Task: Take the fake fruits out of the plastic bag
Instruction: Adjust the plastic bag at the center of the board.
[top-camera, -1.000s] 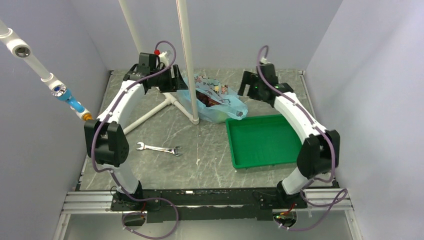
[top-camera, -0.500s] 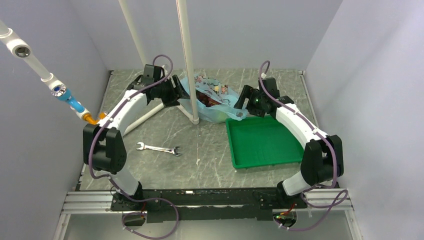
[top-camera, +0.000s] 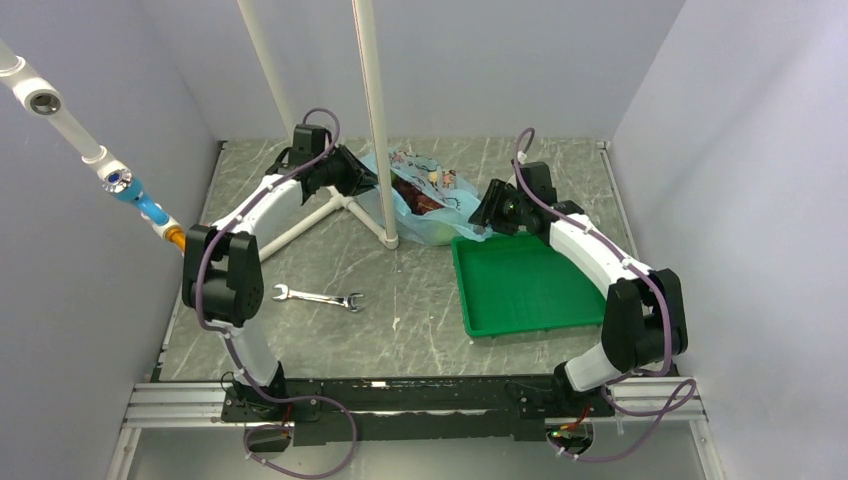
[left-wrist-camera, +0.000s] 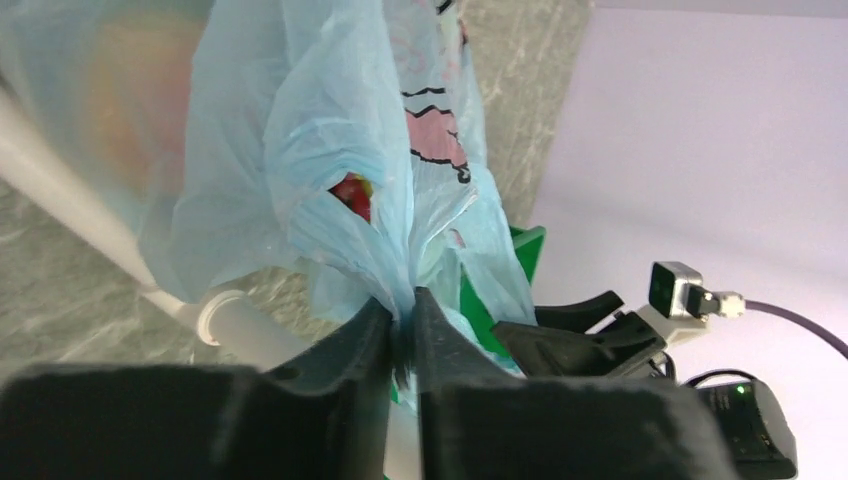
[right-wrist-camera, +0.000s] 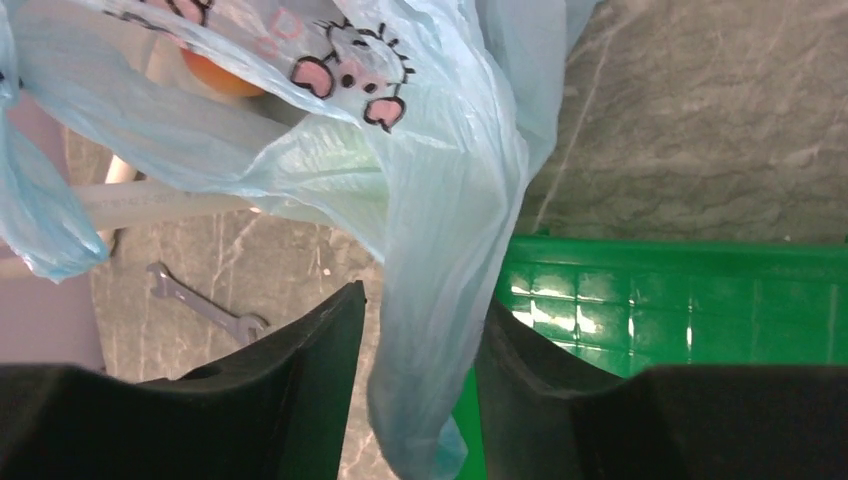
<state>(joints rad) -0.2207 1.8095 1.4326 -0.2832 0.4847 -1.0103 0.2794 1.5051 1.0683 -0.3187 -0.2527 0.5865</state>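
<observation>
Pinching one plastic bag (left-wrist-camera: 320, 130): left fingers (left-wrist-camera: 345, 365) clamped; right fingers (right-wrist-camera: 310, 365) straddling it, grip unclear.

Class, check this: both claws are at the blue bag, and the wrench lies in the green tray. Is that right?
No. The top view shows the wrench on the table, left of the tray, not in it. The left claw and right claw are at the bag.

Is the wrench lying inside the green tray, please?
No; the wrench lies on the table, left of the green tray and apart from it.
</observation>
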